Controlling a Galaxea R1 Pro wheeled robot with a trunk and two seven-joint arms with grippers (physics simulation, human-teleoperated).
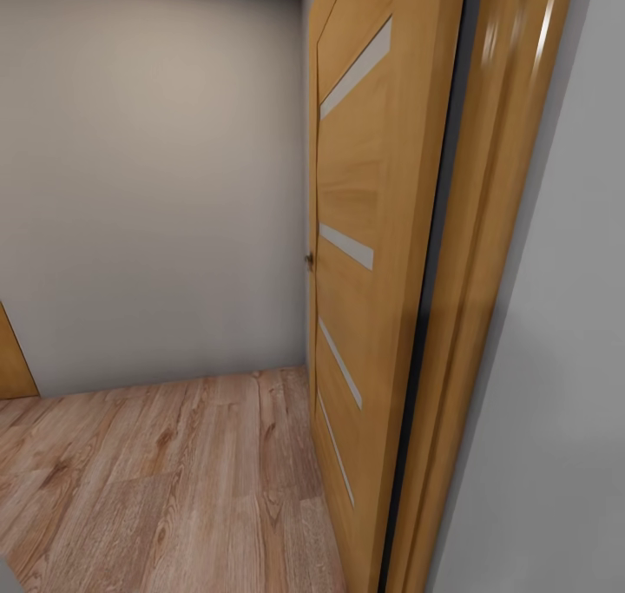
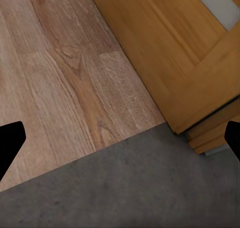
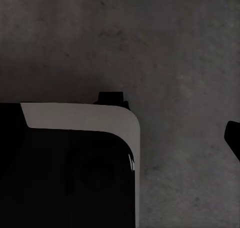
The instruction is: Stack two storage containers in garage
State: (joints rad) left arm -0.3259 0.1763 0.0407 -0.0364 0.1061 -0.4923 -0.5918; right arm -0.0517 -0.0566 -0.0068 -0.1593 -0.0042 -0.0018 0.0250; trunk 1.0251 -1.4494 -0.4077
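Wall: plain pale grey wall (image 1: 148, 185), smooth and flat, straight ahead.
Door: honey-wood door (image 1: 373, 254), frosted slats, swung open at the threshold.
Floors: light wood-plank floor (image 2: 60, 73) meets rough dark grey concrete floor (image 2: 140, 188).
Left gripper (image 2: 120, 143): spread wide, holding nothing.
Right gripper: one fingertip showing, can't tell.
Containers: nowhere on camera.
Risk: the robot could clip the door edge, passing this close.

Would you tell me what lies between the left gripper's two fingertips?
In the left wrist view, bare floor: wood planks meeting grey concrete, beside the open door.
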